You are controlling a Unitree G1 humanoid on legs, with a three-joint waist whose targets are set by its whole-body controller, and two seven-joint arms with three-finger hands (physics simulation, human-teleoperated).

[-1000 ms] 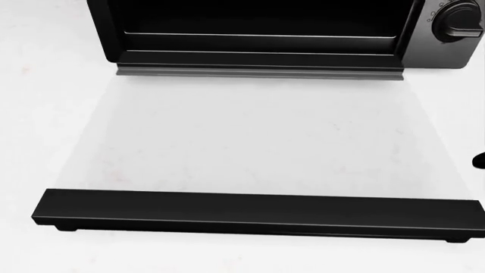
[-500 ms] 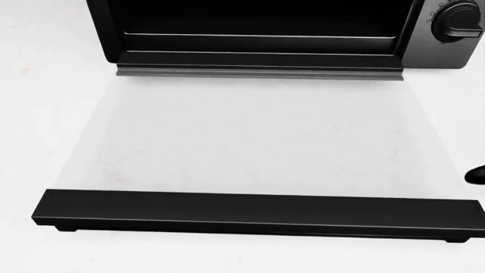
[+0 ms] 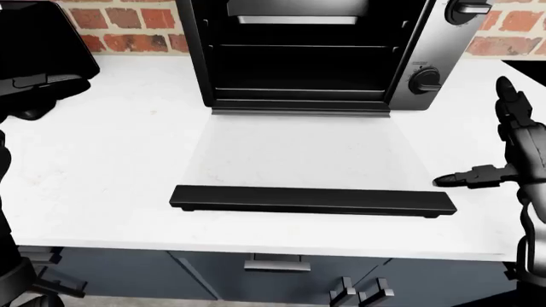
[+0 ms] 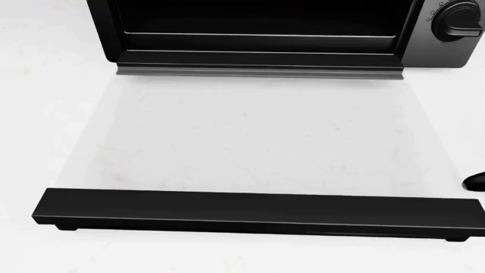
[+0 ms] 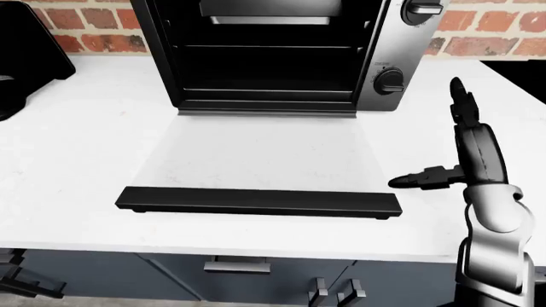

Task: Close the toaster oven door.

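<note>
- So the toaster oven (image 3: 312, 51) sits against the brick wall (image 3: 128, 29) on the white counter (image 3: 111, 147), and its door (image 4: 257, 136) is folded all the way down flat, glass pane lying on the countertop with the black handle bar (image 4: 257, 213) at the near edge.
- What's changed: in the head view the dark fingertip at the right edge has crept a bit lower and further in compared with a second ago. It was just a sliver at the frame border, now it's a clearer blob just above the right end of the handle bar.
- The eye views show why: the right hand (image 5: 465, 163) hangs beside the door's right end, fingers spread open, one finger (image 5: 418, 180) poking sideways toward the bar. It's near the bar but I don't think it's touching yet.
- Door, oven and knob (image 4: 459, 20) haven't budged between the frames, and the camera looks steady too.
- Left hand (image 3: 38, 86): a dark shape off at the left of the left-eye view, well away from the door. Can't tell if it's open or closed.
- My read: still the approach phase. That finger needs to get under or against the bar's right end before any lifting happens, and pushing from one end only might slip off.
</note>
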